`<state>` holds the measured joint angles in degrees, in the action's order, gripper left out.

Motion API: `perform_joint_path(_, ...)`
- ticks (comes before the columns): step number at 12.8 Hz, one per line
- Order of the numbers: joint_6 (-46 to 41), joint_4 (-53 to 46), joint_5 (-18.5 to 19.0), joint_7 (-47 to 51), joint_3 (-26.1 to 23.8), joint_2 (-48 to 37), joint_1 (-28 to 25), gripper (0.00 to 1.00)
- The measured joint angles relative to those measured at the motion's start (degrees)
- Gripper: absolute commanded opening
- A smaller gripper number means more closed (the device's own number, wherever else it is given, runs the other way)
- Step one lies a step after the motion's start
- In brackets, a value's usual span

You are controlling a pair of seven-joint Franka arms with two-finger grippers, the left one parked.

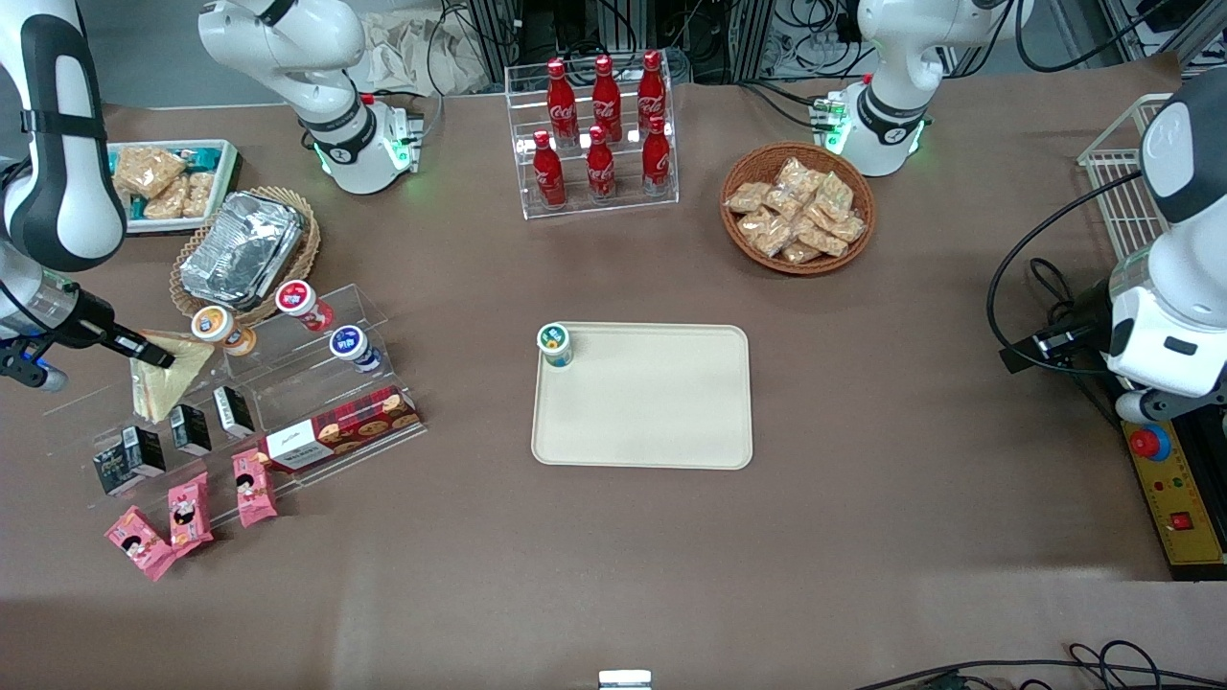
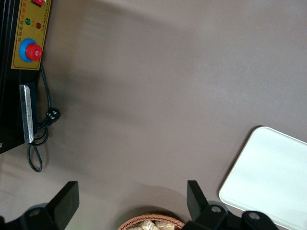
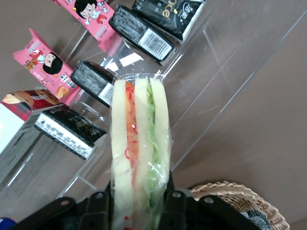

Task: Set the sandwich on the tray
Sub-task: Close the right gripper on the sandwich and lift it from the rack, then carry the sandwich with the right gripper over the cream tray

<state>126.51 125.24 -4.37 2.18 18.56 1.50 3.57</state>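
Above clear rack at bench's working-arm end, we see claw point(image 3: 139, 201) clamping sandwich point(image 3: 139, 153); tray point(image 1: 642, 398) mid-bench, well apart.

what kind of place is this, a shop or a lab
Likely a robot lab staged as a snack shop: cola bottles on a clear rack, a cracker basket, a tray, and the claw gripping a sandwich.
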Motion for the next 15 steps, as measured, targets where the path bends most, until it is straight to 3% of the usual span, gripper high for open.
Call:
perform_joint_path(6, -12.6, -12.0, -0.3, -0.4, -0.3, 0.1, -1.3, 0.39)
perform_joint_path(11, -27.1, -27.1, -0.6, -5.7, -0.7, 2.0, -8.4, 0.39)
perform_joint_path(15, -30.5, -31.3, -1.0, -10.4, -1.0, 3.2, -18.3, 0.4)
